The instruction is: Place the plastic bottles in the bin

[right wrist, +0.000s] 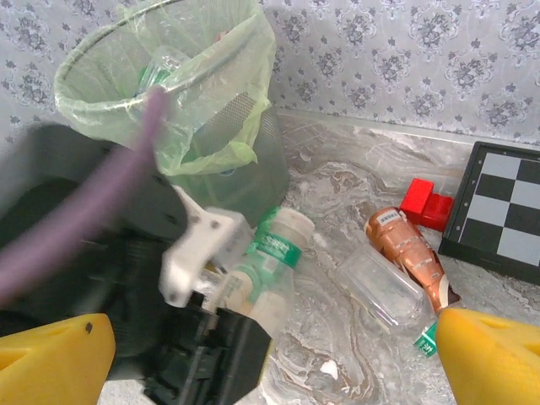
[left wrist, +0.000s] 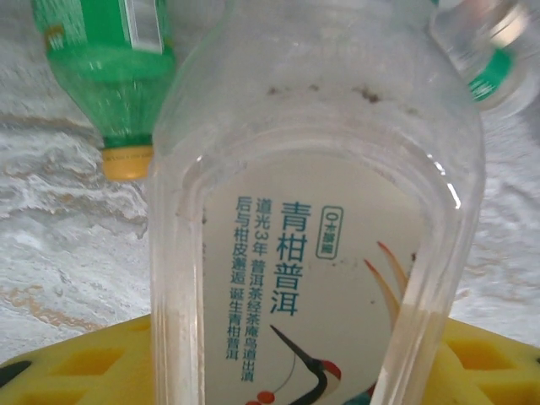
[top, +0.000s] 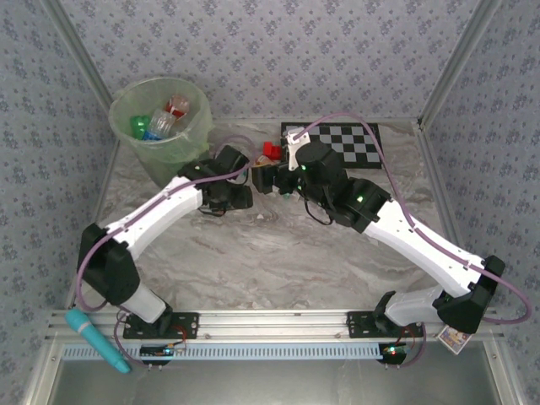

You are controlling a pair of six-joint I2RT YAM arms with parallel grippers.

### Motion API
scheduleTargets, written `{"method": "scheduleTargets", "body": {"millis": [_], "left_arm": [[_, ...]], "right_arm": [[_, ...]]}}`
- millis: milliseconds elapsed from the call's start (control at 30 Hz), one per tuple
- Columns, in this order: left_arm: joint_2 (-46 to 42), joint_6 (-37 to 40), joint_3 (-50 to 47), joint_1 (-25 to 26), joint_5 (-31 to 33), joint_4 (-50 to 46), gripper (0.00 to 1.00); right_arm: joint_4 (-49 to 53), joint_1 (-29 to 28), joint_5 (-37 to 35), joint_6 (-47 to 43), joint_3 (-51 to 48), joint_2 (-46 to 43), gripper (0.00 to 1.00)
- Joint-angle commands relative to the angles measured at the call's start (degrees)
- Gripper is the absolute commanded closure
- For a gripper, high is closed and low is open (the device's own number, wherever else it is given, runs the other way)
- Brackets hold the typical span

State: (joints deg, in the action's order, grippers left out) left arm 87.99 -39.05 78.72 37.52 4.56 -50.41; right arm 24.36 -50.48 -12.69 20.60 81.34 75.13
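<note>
At far left, bottles [top: 160, 123] lie in the bin [top: 187, 145]; checkerboard [top: 350, 143] far right, block [top: 271, 152] between.

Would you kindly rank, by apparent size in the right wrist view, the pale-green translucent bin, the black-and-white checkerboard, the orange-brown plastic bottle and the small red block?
1. Pale-green translucent bin, clearly the largest.
2. Black-and-white checkerboard, though the frame edge crops it.
3. Orange-brown plastic bottle.
4. Small red block.

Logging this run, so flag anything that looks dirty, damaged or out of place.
The crane-label bottle, close to the left wrist camera, has dark specks on its shoulder. In the right wrist view, an orange-brown bottle and a clear bottle lie tipped over on the table, outside the bin.
</note>
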Motion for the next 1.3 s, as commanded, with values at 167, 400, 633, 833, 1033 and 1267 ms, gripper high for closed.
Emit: {"method": "scheduleTargets", "body": {"millis": [167, 400, 633, 833, 1033, 1267], "left_arm": [[-7.55, 1.00, 11.68, -2.58, 3.60, -6.03, 0.41], [-9.40, 2.35, 18.68, -8.52, 2.95, -8.13, 0.41], [-9.18, 2.76, 23.09, -18.59, -1.31, -8.82, 0.41], [-7.31, 0.06, 26.72, -26.81, -4.12, -7.07, 0.41], [-5.75, -11.61, 25.83, -32.54, -6.45, 1.18, 0.41], [-4.84, -25.41, 22.65, -33.40, 0.75, 11.13, 0.42]], "right_arm": [[-2.79, -0.48, -0.23, -0.76, 0.48, -0.71, 0.00], [-3.18, -1.27, -0.06, -1.40, 0.43, -0.63, 0.01], [-3.14, -1.88, -0.32, -2.21, 0.55, -0.91, 0.00], [-3.20, -2.08, -0.50, -2.38, 0.48, -1.04, 0.00], [-3.68, -2.08, -0.85, -2.48, -0.29, -1.41, 0.00], [-4.27, -2.08, -1.61, -2.82, -1.52, -2.20, 0.00]]}}
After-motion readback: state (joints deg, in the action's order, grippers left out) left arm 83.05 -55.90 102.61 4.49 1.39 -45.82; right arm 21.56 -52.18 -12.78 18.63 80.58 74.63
